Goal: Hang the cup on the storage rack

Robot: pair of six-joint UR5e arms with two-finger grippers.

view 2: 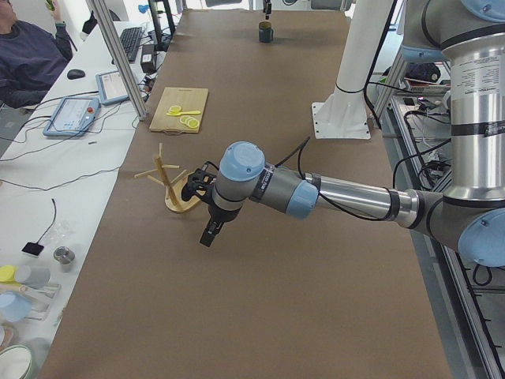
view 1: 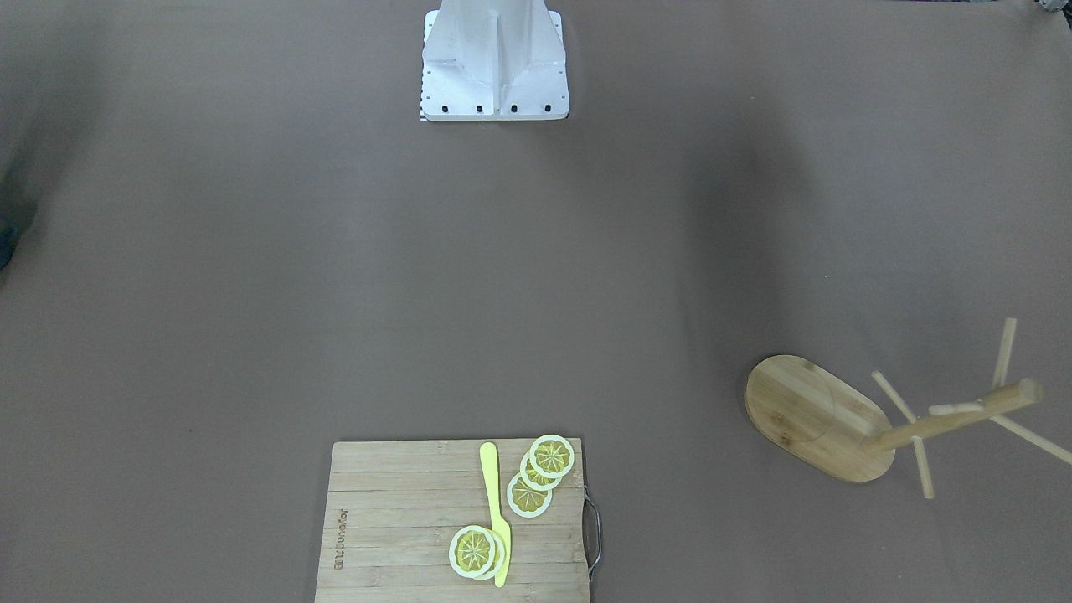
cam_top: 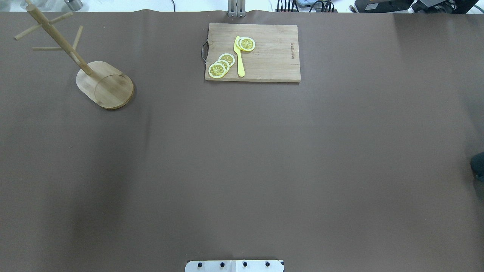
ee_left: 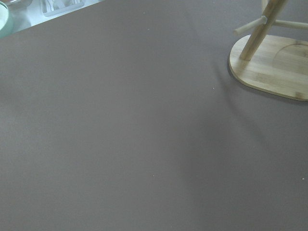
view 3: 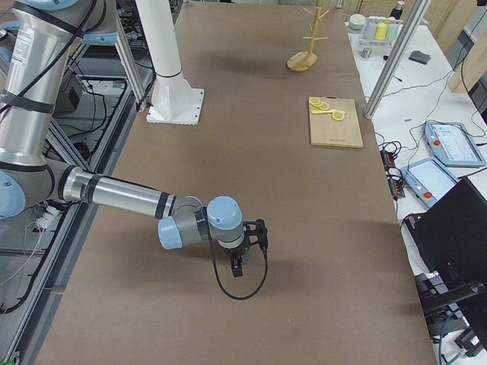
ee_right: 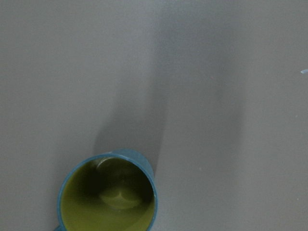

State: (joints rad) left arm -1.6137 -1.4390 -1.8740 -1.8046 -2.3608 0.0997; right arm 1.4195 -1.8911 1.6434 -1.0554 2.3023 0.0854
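Observation:
The cup (ee_right: 108,197), slate-blue outside and olive inside, stands upright on the brown table directly below the right wrist camera. In the exterior left view the cup (view 2: 266,32) is far down the table, under my right gripper (view 3: 237,270), which points downward; I cannot tell whether it is open or shut. The storage rack (cam_top: 106,85), a bamboo mug tree with bare pegs, stands at the table's other end. My left gripper (view 2: 209,234) hovers near the storage rack's base (ee_left: 269,67); I cannot tell its state.
A wooden cutting board (cam_top: 264,53) with lemon slices (cam_top: 221,65) and a yellow knife (cam_top: 239,56) lies at the far middle edge. The white robot base (view 1: 494,67) stands mid-table. A person (view 2: 24,55) sits at a desk beside the table.

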